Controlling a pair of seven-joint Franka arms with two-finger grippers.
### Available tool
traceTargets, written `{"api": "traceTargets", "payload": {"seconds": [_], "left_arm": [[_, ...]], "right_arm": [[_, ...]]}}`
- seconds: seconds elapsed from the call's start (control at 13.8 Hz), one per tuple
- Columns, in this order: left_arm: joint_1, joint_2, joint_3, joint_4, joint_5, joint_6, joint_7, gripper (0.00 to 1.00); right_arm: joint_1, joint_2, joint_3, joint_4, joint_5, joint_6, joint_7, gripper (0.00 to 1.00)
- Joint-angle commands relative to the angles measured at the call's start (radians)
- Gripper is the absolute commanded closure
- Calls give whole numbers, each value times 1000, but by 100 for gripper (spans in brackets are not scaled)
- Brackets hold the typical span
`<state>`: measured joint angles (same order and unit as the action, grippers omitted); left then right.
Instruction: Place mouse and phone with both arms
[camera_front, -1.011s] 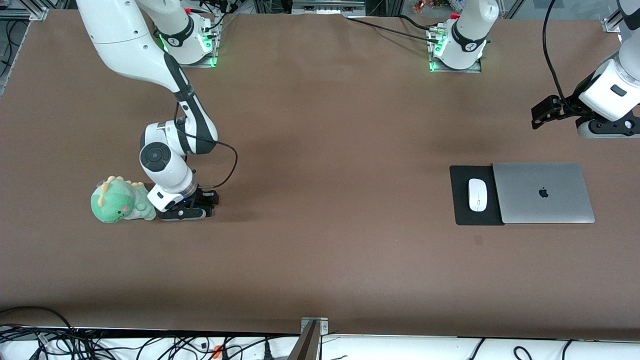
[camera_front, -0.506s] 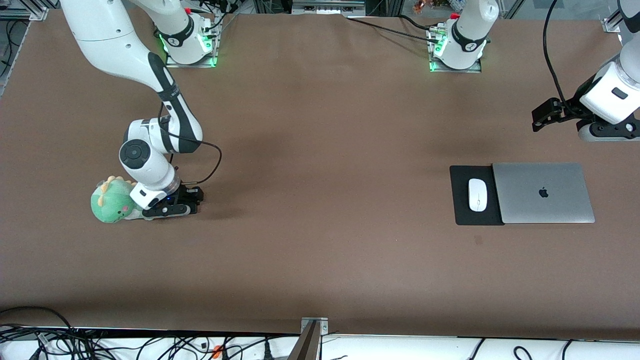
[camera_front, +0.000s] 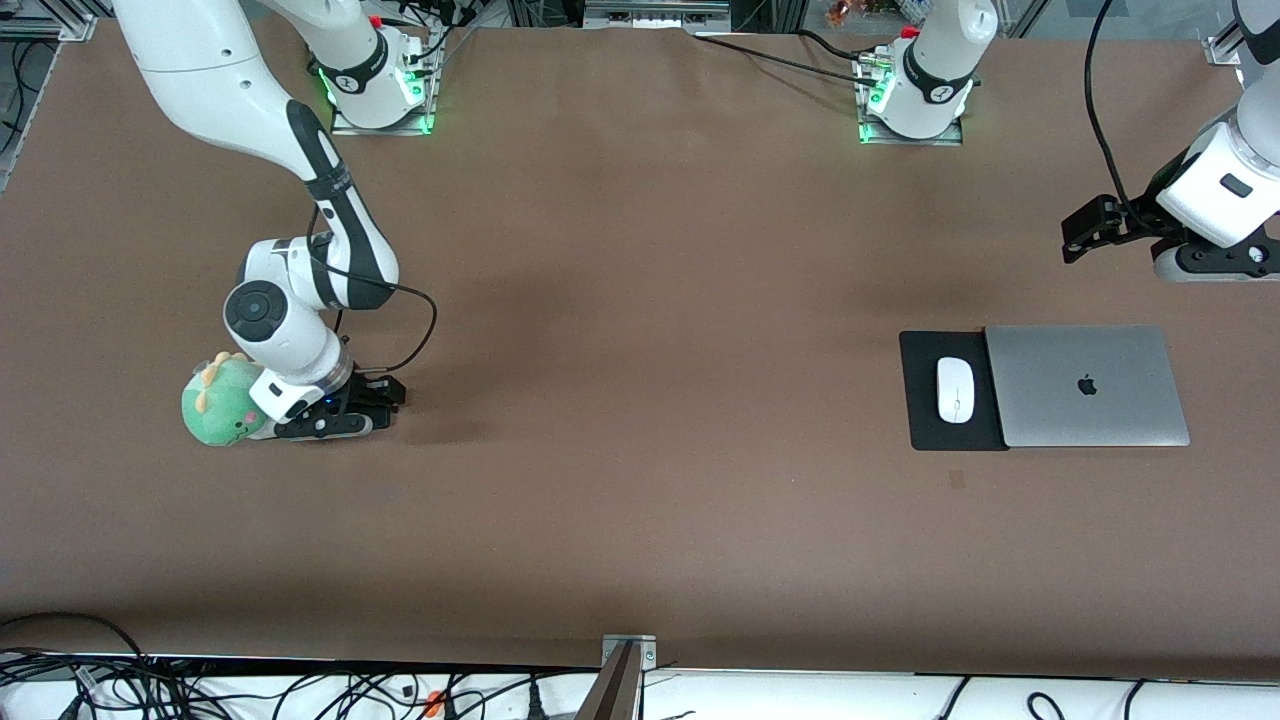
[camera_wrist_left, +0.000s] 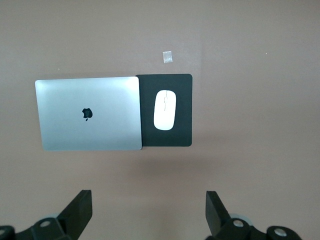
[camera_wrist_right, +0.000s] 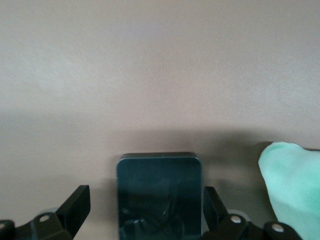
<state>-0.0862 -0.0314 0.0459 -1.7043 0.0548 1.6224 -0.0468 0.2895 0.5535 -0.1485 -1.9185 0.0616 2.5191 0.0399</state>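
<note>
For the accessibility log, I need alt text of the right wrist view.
The right gripper, fingers spread, straddles the black phone lying on the brown table. A green plush toy sits beside it at the frame's edge.

Even overhead light, soft shadows under arms; right wrist view blurry, phone reflecting dimly.
</note>
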Motion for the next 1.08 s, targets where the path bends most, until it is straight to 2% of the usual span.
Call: {"api": "traceTargets", "payload": {"seconds": [0.0, 0.22, 0.36, 0.65, 1.01], "left_arm": [[-3, 13, -4, 32, 11, -26, 19, 0], [-3, 13, -4, 32, 11, -26, 21, 0], [-1, 13, -4, 32, 11, -26, 21, 0], [-1, 13, -4, 31, 10, -26, 21, 0], [-1, 15, -4, 31, 13, -26, 22, 0]], "right_arm": [[-19, -23, 6, 203, 50, -306, -20, 0], [-75, -23, 0, 408, 52, -624, -29, 0], [-92, -56, -2, 485, 49, -750, -28, 0], [-93, -185, -35, 500, 47, -871, -11, 0], [-93, -268, -65, 500, 29, -896, -14, 0]]}}
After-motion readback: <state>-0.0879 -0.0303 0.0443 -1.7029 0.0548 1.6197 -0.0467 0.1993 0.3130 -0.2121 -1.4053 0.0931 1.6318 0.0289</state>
